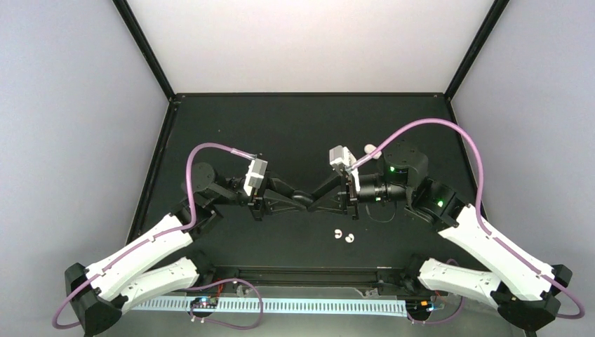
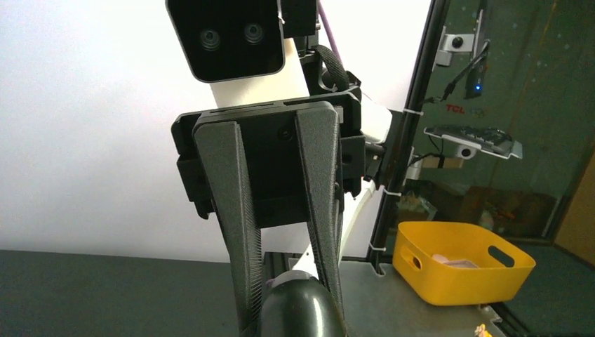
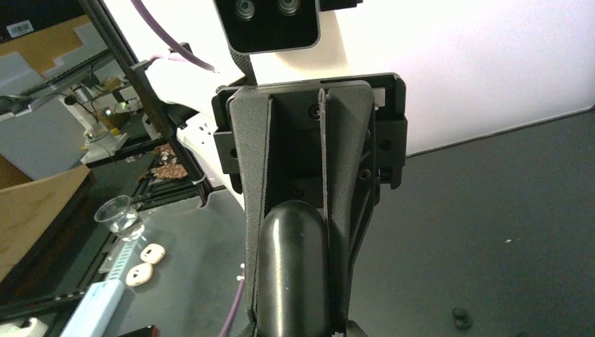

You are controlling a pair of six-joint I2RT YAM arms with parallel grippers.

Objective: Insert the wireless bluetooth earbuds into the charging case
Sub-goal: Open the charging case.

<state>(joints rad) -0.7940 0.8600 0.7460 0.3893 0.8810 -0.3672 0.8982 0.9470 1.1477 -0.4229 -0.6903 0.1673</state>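
Centre of the top view: both arms meet nose to nose above the table (image 1: 281, 126). The left gripper (image 1: 302, 199) and right gripper (image 1: 317, 198) are tip to tip at the charging case (image 3: 291, 267), a black rounded pod. No view shows inside it or how its lid sits.

Left gripper: fingers apart. Its fingers (image 3: 347, 175) show one each side of the case in the right wrist view. The case sits right at them; can't tell if they pinch it.

Right gripper: fingers (image 2: 231, 210) apart, one each side of the case at the bottom of the left wrist view, close against it. Can't tell if they're clamping.

Wireless bluetooth earbuds (image 1: 339, 234): two white ones lie side by side on the table, below and right of the grippers, outside the case. A dark speck (image 3: 459, 317) sits lower right in the right wrist view, too small to identify.

Other containers, both off the table:
- yellow bin (image 2: 449, 288), lower right of the left wrist view, something pale inside, unclear what
- clear cup (image 3: 119, 214), left of the right wrist view, contents unclear
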